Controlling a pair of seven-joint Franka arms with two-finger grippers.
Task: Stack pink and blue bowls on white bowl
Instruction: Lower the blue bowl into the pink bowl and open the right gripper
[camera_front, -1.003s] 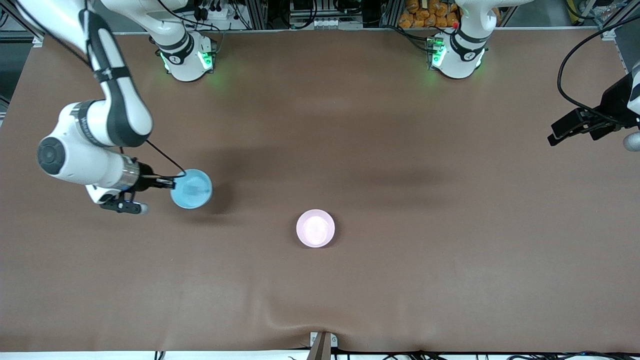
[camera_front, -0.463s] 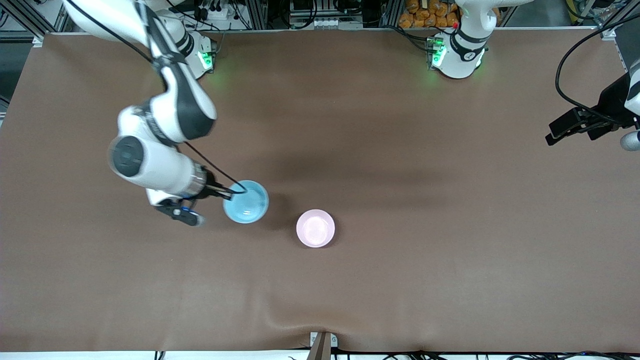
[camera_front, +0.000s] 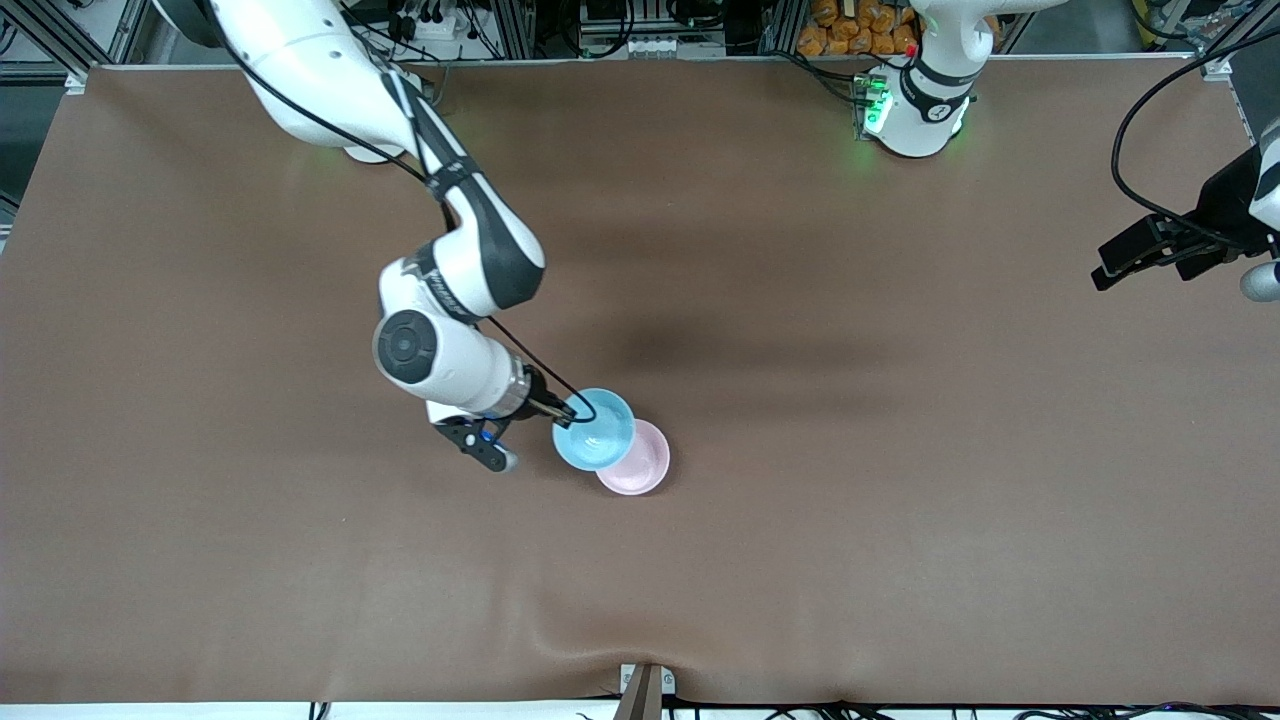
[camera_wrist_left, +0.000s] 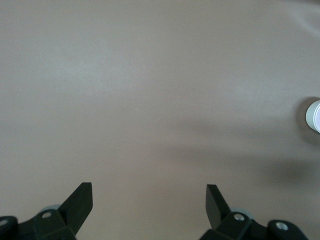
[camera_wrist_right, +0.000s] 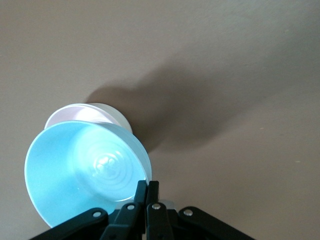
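The right gripper (camera_front: 566, 408) is clamped on the rim of the blue bowl (camera_front: 594, 429), its two fingers (camera_wrist_right: 146, 192) pressed together on the bowl's wall, one inside and one outside, as the right wrist view shows plainly. The bowl hangs in the air over the brown table (camera_front: 900, 480), upright or nearly so, and partly over the pink bowl (camera_front: 640, 464), covering that bowl's edge toward the right arm's end of the table. Whether the two bowls touch cannot be told. The pink bowl stands near the middle of the table; in the right wrist view it shows as a pale rim (camera_wrist_right: 85, 112) peeping out past the blue bowl (camera_wrist_right: 87, 170), with a white wall below that rim, so a white bowl (camera_wrist_right: 122, 121) seems to sit under the pink one, though in the front view only pink is seen. The right arm (camera_front: 440, 300) reaches from its base at the top of the front view down to the bowls, and its shadow lies dark on the table beside them. The left gripper (camera_front: 1150, 255) waits at the left arm's end of the table, up in the air over the table's edge, its fingers (camera_wrist_left: 80, 202) standing wide apart with nothing between them; its wrist view shows bare table and, at the picture's edge, a small white round thing (camera_wrist_left: 314, 116) that is cut off.
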